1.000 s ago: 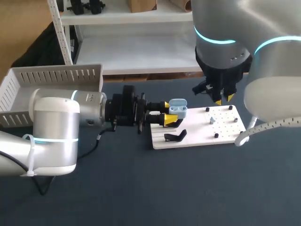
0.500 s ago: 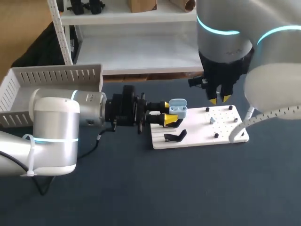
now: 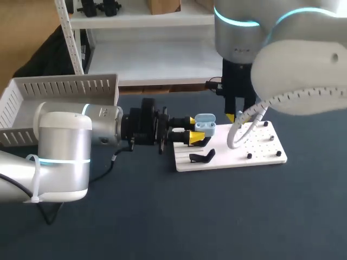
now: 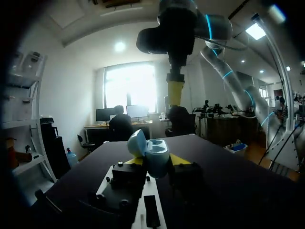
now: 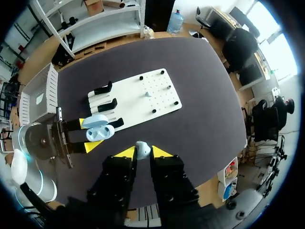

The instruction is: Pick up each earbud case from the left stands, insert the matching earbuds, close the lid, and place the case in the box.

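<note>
Two robot arms work over a dark bench [image 3: 217,216]. The left end effector [image 3: 192,130] reaches in level from the side, its yellow fingertips closed from two sides on a pale blue earbud case [image 3: 205,124]. The case is held clear of the surface with its lid open, at the near-left end of a white board [image 3: 260,150].

The left wrist view shows the case's two empty earbud wells facing up and the lid tipped back. The other arm's yellow tips hang above and beyond the case.

The right end effector [image 5: 142,152] points straight down from high over the bench. Its fingers are pinched on a small pale earbud [image 5: 142,147], and only the top of the earbud shows between the tips. In the right wrist view, the open case lies ahead of these fingers and slightly to one side, not directly under them.

Black stands [image 5: 108,104] sit at the board's end nearest the left arm, and one more stand [image 3: 201,157] lies close by the case. A loose earbud [image 5: 148,94] rests among the black pegs in the middle of the board. A white slatted box [image 3: 59,89] stands at the bench's far-left edge, behind the left arm and well apart from the case. Any print on the case or board is too small to read.
</note>
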### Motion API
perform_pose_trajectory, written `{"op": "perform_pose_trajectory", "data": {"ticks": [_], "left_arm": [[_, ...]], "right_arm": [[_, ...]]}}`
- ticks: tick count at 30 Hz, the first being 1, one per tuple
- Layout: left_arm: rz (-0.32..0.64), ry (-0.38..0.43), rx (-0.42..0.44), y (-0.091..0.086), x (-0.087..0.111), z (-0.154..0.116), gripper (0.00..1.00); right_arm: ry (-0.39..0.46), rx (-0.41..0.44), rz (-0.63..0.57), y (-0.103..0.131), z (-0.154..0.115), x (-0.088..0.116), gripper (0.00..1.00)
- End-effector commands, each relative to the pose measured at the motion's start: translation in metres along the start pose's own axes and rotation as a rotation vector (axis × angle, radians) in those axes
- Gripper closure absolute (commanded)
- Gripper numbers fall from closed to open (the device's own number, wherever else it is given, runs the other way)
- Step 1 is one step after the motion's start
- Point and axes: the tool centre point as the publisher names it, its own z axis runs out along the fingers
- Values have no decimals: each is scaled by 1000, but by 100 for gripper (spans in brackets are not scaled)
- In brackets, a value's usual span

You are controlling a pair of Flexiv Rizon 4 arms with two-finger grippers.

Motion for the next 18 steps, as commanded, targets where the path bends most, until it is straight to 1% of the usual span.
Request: {"op": "perform_pose_trajectory", "data": {"ticks": [1, 6, 8, 9, 11, 12, 13, 15, 16, 18], "left_arm": [[2, -3, 0, 1, 1, 0, 100], [2, -3, 0, 1, 1, 0, 100], [2, -3, 0, 1, 1, 0, 100], [2, -3, 0, 1, 1, 0, 100], [2, -3, 0, 1, 1, 0, 100], [2, -3, 0, 1, 1, 0, 100], [2, -3, 0, 1, 1, 0, 100], [2, -3, 0, 1, 1, 0, 100], [2, -3, 0, 1, 1, 0, 100], [2, -3, 0, 1, 1, 0, 100]], "right_arm": [[11, 5, -1, 2, -1, -3, 100], [11, 5, -1, 2, -1, -3, 100], [44, -25, 89, 8, -3, -3, 100], [53, 5, 138, 11, -2, -4, 100], [63, 16, 256, 15, -3, -7, 100], [85, 62, 300, 17, -2, -8, 100], [88, 93, 303, 18, 0, -7, 100], [66, 67, 326, 27, -3, -9, 100], [68, 82, 324, 30, -2, -8, 100], [46, 77, 315, 37, -2, -6, 100]]}}
